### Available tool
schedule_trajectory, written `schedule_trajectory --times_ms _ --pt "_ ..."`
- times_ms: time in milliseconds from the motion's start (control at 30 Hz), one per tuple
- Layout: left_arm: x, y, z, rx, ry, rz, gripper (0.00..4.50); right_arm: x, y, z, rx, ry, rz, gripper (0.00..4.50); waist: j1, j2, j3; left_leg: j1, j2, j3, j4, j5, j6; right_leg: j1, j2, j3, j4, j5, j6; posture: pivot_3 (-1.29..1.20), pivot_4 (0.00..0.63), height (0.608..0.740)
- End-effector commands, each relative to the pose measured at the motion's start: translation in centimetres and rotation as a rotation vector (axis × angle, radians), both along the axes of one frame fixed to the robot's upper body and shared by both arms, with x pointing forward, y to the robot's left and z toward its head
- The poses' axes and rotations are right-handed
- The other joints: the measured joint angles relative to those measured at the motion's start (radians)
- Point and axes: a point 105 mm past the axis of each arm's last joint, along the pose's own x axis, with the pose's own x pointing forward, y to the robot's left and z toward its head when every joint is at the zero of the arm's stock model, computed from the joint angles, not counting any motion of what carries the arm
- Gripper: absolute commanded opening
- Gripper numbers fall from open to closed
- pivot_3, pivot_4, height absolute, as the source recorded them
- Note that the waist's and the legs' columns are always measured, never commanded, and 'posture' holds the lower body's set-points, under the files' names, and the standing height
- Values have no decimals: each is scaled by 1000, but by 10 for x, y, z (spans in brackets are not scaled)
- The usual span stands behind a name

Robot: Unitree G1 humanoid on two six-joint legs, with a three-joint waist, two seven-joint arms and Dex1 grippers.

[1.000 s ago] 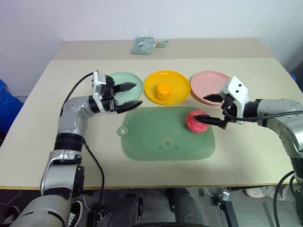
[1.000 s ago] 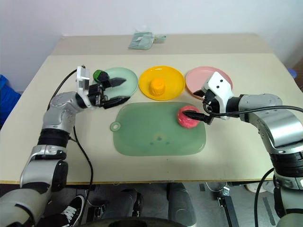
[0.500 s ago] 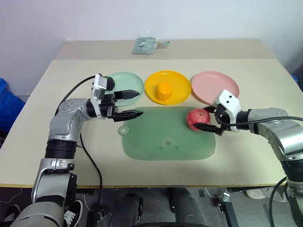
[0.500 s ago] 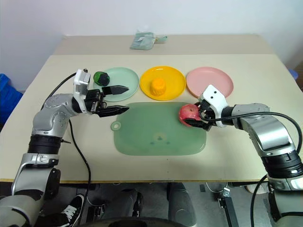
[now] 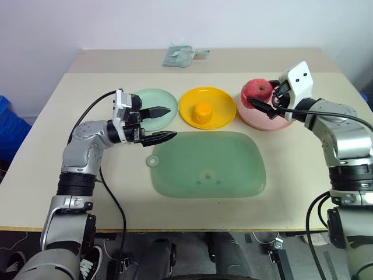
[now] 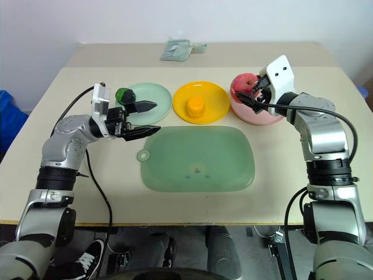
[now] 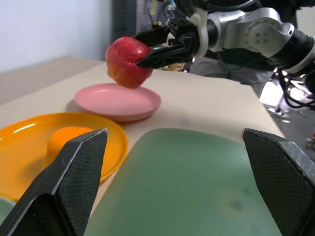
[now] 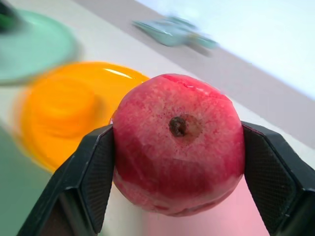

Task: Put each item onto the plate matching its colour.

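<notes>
- Right gripper pinches the pink-red apple-like fruit between its two black fingers, holding it in the air above the pink plate.
- Left gripper has its fingers spread wide with nothing between them, at the near edge of the pale mint green plate.
- Dark green fruit lies on that mint plate.
- Orange fruit sits on the yellow-orange plate.
- Translucent green mat lies bare, nearer than the plates.
</notes>
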Motion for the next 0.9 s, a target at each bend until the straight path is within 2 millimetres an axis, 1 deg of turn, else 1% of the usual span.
schedule_trajectory --times_ms 33,133,167,200,233,267,300,367,400,433,467,500,533,567,600,667,733,767,833,900 --pt "-2 3 9 -5 -42 7 4500 14 -11 20 -47 -113 -102 4463 -3 0 0 0 0 0 0 0 0 0 0 0 0 0 0 0 150 740" --pt "-3 4 9 -9 -35 8 4500 20 -24 18 -123 -127 -172 4463 -3 0 0 0 0 1 -1 0 0 -1 1 0 1 0 0 0 150 740" --pt "-3 5 9 -10 -36 14 4500 20 -24 20 -94 -130 -178 4463 -4 0 0 0 0 1 -1 0 0 -1 1 0 1 0 0 0 150 740" --pt "-3 6 8 -8 -37 20 4500 20 -23 26 -91 -155 -172 4463 -4 0 0 0 0 1 -1 0 0 -1 1 0 1 0 0 0 150 740" --pt "-4 7 8 -6 -35 24 4500 18 -15 37 -49 -193 -141 4463 -4 0 0 0 0 1 -1 0 0 -1 1 1 1 0 0 0 150 740" --pt "-4 8 7 -8 -31 26 4500 16 -7 47 39 -204 -98 4463 -4 0 0 0 0 1 -1 0 0 -1 1 1 1 0 0 0 150 740" --pt "-4 9 7 -9 -31 30 4500 10 5 65 64 -263 -23 4463 -7 0 0 0 0 1 -1 0 0 -1 1 1 1 0 0 0 150 740" --pt "-4 10 7 -8 -37 33 4500 -7 27 93 26 -378 109 4463 -7 1 1 0 1 1 -1 0 0 -1 1 1 1 0 0 0 150 740" --pt "-4 9 8 -13 -32 31 4500 -18 43 106 -67 -437 197 4463 -7 1 1 0 1 1 -1 0 0 -2 1 1 2 0 0 0 150 740" --pt "-4 9 8 -14 -32 31 4500 -29 58 113 -158 -479 278 4463 -6 2 1 0 1 1 -1 0 0 -2 1 1 2 0 0 0 150 740" --pt "-3 7 9 -15 -35 30 4500 -44 77 125 -180 -531 393 4463 -6 2 1 0 1 1 -1 0 0 -2 1 1 2 0 0 0 150 740" --pt "-3 5 9 -19 -34 25 4500 -60 92 138 -152 -578 491 4463 -6 2 1 0 1 1 -1 0 0 -2 1 1 2 0 0 0 150 740" --pt "-2 3 10 -23 -34 22 4500 -74 104 145 -77 -548 592 4463 -6 1 1 0 1 1 -1 0 0 -2 2 1 2 0 0 0 150 740" --pt "-1 1 11 -26 -34 20 4500 -84 112 145 -70 -521 665 4463 -5 1 1 0 1 0 -1 0 0 -2 2 1 2 0 0 0 150 740" --pt "-1 0 12 -30 -37 19 4500 -85 115 144 -105 -528 665 4463 -4 1 0 0 1 0 -1 0 0 -2 2 0 2 0 0 0 150 740" --pt "-1 -2 11 -32 -37 20 4500 -79 113 137 -91 -475 639 4463 1 -1 0 0 1 -1 0 0 0 0 1 0 2 0 0 0 150 740" --pt "-2 -1 7 -29 -27 28 4500 -72 104 121 -66 -389 596 4463 6 -1 -1 1 0 -1 2 0 0 1 0 -1 1 0 0 0 150 740" --pt "-4 0 6 -32 -18 26 4500 -72 101 108 -73 -342 598 4463 7 -2 -1 1 0 -2 2 0 0 2 0 -1 1 1 -1 0 150 740" --pt "-5 5 4 -34 -12 33 4500 -75 99 92 -58 -288 606 4463 5 -2 -1 1 0 -2 2 -1 1 2 0 -1 0 1 -1 0 150 740" --pt "-6 9 3 -24 -21 44 4500 -83 101 78 -33 -231 640 4463 1 -1 -1 -1 0 -1 1 -1 2 -1 0 0 0 1 -1 0 150 740"
